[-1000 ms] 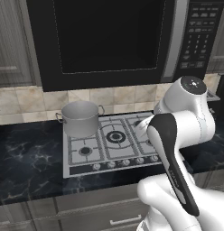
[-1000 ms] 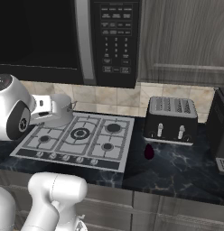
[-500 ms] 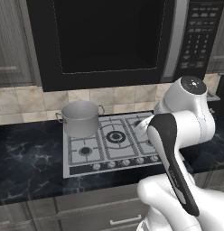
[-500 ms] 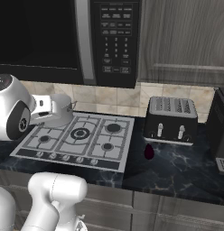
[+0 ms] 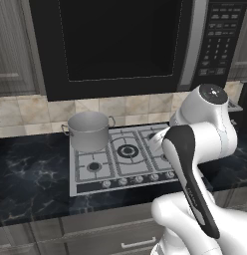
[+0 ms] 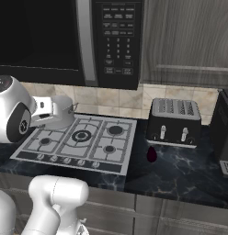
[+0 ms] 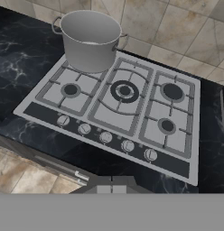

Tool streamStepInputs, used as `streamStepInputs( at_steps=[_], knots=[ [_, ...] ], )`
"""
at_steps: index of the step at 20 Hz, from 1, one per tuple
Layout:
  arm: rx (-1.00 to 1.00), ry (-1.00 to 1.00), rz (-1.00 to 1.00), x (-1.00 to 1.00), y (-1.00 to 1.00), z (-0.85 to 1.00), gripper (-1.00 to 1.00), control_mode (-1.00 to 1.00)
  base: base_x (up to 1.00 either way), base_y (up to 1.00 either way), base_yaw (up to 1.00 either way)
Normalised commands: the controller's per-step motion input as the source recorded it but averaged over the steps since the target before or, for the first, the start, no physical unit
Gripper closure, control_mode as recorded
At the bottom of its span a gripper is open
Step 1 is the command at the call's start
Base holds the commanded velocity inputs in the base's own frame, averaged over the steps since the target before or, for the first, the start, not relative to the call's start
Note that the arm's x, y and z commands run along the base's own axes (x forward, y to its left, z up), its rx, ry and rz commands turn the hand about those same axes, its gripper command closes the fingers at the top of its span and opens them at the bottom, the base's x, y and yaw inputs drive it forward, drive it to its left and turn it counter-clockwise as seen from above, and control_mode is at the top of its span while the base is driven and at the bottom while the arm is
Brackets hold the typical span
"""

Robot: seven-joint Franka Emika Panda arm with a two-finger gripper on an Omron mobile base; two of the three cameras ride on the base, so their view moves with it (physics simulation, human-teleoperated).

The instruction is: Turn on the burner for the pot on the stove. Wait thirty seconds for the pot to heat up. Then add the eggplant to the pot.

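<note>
Pot [image 7: 90,39] sits on the stove's [image 7: 186,173] back-left burner, at 11 o'clock in your hand view | knob row [image 7: 105,137] at 6, nearer | gripper fingers together, empty | eggplant [image 6: 151,154] on counter by the toaster [image 6: 174,121] | first, reach forward-left for the knobs.

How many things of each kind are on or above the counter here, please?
Pot: 1
Stove: 1
Stove knobs: 5
Eggplant: 1
Toaster: 1
Microwave: 1
Total: 10
</note>
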Motion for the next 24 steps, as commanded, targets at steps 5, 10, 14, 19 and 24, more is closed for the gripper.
streamStepInputs(
  at_steps=[5,10,14,19,24],
  knots=[
    [0.00,0.00,0.00,0.00,0.00,0.00,1.00,-1.00,0.00,0.00,0.00],
    [0.00,0.00,0.00,0.00,0.00,0.00,1.00,-1.00,0.00,0.00,0.00],
    [0.00,0.00,0.00,0.00,0.00,0.00,1.00,-1.00,0.00,0.00,0.00],
    [0.00,0.00,0.00,0.00,0.00,0.00,1.00,-1.00,0.00,0.00,0.00],
    [0.00,0.00,0.00,0.00,0.00,0.00,1.00,-1.00,0.00,0.00,0.00]
  ],
)
